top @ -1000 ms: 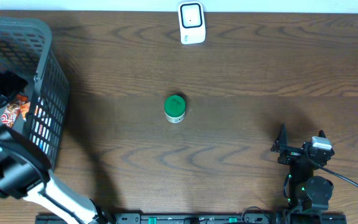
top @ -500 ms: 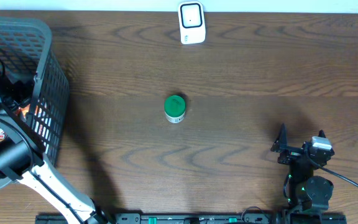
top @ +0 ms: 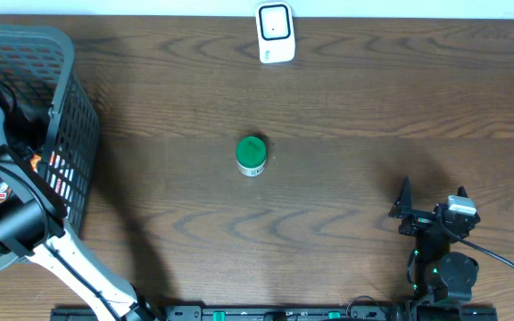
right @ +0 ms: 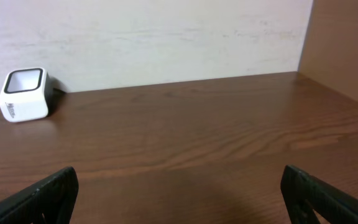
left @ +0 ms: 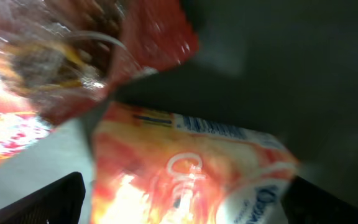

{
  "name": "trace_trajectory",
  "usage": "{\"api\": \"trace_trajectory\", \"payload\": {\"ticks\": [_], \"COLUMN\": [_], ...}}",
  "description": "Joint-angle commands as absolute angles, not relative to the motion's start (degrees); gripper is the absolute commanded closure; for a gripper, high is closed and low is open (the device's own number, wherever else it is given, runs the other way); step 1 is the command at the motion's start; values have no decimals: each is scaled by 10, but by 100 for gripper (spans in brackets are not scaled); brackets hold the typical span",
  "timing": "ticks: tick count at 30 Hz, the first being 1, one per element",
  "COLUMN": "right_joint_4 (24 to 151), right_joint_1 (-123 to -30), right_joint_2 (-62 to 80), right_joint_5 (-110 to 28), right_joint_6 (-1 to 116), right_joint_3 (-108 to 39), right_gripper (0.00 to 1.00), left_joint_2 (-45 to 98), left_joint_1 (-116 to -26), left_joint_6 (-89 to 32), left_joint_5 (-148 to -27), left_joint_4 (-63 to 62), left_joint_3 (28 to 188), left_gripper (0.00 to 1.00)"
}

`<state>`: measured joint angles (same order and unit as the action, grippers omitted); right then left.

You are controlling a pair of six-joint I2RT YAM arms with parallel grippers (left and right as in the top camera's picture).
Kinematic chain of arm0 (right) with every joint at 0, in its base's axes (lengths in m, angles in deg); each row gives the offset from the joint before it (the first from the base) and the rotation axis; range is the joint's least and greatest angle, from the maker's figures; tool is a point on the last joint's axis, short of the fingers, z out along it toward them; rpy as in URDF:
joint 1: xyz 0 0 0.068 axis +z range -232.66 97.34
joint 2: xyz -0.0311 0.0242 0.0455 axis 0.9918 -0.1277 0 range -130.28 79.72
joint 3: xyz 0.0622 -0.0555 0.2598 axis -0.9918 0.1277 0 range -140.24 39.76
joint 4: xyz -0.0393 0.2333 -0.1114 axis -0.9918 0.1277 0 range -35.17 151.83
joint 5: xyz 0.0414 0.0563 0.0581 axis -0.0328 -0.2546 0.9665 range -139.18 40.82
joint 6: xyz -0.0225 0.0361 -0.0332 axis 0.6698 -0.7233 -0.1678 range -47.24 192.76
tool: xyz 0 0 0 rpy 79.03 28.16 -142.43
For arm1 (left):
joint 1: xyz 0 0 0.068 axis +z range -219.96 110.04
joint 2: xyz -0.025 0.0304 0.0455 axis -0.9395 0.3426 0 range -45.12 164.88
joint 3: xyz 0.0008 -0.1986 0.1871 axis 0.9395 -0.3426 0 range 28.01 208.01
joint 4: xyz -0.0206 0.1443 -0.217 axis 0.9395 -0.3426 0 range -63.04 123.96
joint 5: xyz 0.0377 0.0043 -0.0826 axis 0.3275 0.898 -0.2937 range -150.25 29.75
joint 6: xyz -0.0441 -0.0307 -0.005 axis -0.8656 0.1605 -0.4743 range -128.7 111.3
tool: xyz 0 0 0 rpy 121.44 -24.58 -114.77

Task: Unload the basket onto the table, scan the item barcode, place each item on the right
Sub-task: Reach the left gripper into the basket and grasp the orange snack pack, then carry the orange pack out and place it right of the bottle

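**Entry: left arm down in the basket, nothing gripped yet**

Layout, seen from above: the scanner (top: 275,33) stands at 12 o'clock on the far edge of the surface (top: 373,107), window facing up. A green-lidded tub (top: 252,155) stands upright alone near the centre. The grey mesh basket (top: 65,98) sits at 9 to 10 o'clock.

Left arm: it reaches over the basket's near wall and down inside. Left tool (left: 188,202) is spread wide, one finger showing at each lower corner of its wrist view. An orange packet (left: 185,174) lies between and just beyond them, not yet pinched. The wide spread suits a broad, soft packet.

Basket contents: the orange packet lies on top. A crinkly red bag (left: 61,56) overlaps its far corner at 10 o'clock in the wrist view. Both are blurred. A band of blue stripes along the packet's upper edge may be the barcode; I cannot confirm it.

Right arm: parked at 4 to 5 o'clock. Right tool (right: 182,196) is spread and empty, looking across bare wood toward the scanner, clear of the route from basket to scanner.

Judgement: the packet is the item to be scanned, and it lies in the basket, well apart from the scanner. Pick-up is pending. Thin film could slip or drag the red bag along.
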<state>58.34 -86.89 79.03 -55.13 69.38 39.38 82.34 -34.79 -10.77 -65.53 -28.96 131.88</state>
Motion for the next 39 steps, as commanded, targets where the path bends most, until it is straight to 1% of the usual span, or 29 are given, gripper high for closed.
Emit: {"api": "trace_trajectory", "payload": {"ticks": [1,3,4,7,10,11,19,23,27,29,32,34,36,38,39], "right_joint_4": [585,585,585,585,585,585,585,585,585,585,585,585,585,585,585], "right_joint_1": [-870,-870,-870,-870,-870,-870,-870,-870,-868,-866,-867,-867,-867,-867,-867], "right_joint_2": [793,793,793,793,793,793,793,793,793,793,793,793,793,793,793], "right_joint_5": [-551,-551,-551,-551,-551,-550,-550,-551,-551,-550,-550,-551,-550,-550,-551], "right_joint_6": [700,700,700,700,700,700,700,700,700,700,700,700,700,700,700], "right_joint_3": [394,394,394,394,394,394,394,394,394,394,394,394,394,394,394], "right_gripper": [1,1,1,1,1,1,1,1,1,1,1,1,1,1,1], "left_joint_2": [837,837,837,836,833,830,768,702,602,553,476,437,408,388,383], "left_joint_1": [-350,-350,-350,-350,-350,-350,-349,-349,-349,-350,-363,-390,-438,-512,-564], "left_joint_6": [-98,-98,-98,-98,-100,-100,-110,-132,-155,-163,-163,-163,-160,-158,-150], "left_joint_5": [-658,-658,-658,-658,-658,-658,-656,-656,-662,-703,-825,-882,-912,-913,-913], "left_joint_4": [-280,-274,-272,-275,-289,-295,-347,-370,-369,-367,-373,-394,-413,-422,-423], "left_joint_3": [1290,1280,1278,1279,1293,1300,1381,1442,1488,1494,1494,1494,1493,1493,1491], "left_gripper": [0,0,3,23,35,36,37,35,35,35,35,35,35,35,35]}}
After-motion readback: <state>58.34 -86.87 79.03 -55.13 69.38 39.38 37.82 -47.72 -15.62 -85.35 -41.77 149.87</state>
